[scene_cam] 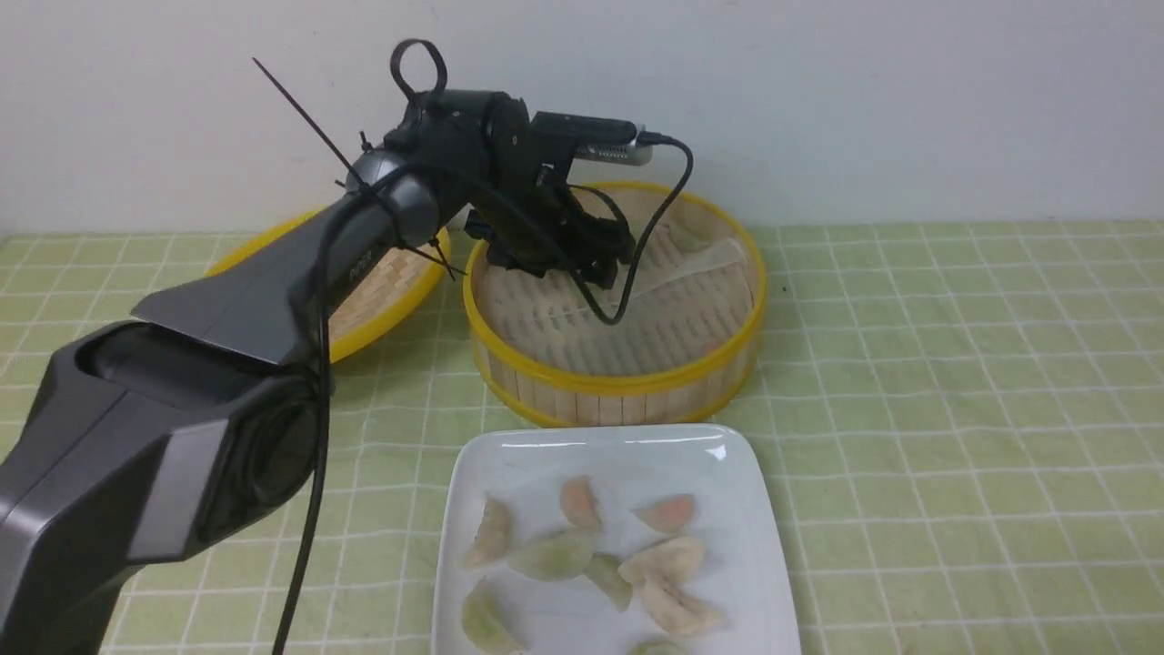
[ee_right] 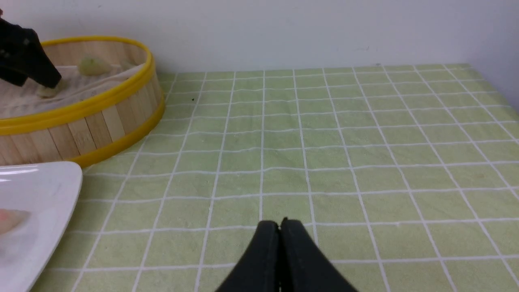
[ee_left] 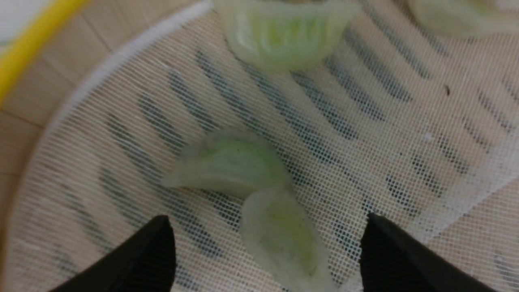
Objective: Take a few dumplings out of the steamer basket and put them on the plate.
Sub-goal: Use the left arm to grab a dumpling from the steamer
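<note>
Left hand [ee_left: 266,225] spread above 2 green dumplings [ee_left: 227,162]; lid [scene_cam: 382,300] beside steamer basket [scene_cam: 618,382].

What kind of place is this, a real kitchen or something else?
Probably a staged tabletop test setup, not a real kitchen: a green checked tablecloth against a bare white wall, holding a steamer basket and a plate of dumplings.

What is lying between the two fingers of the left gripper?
In the left wrist view, a pale green dumpling lies on the white liner between the open fingers, its end against a second green dumpling.
</note>
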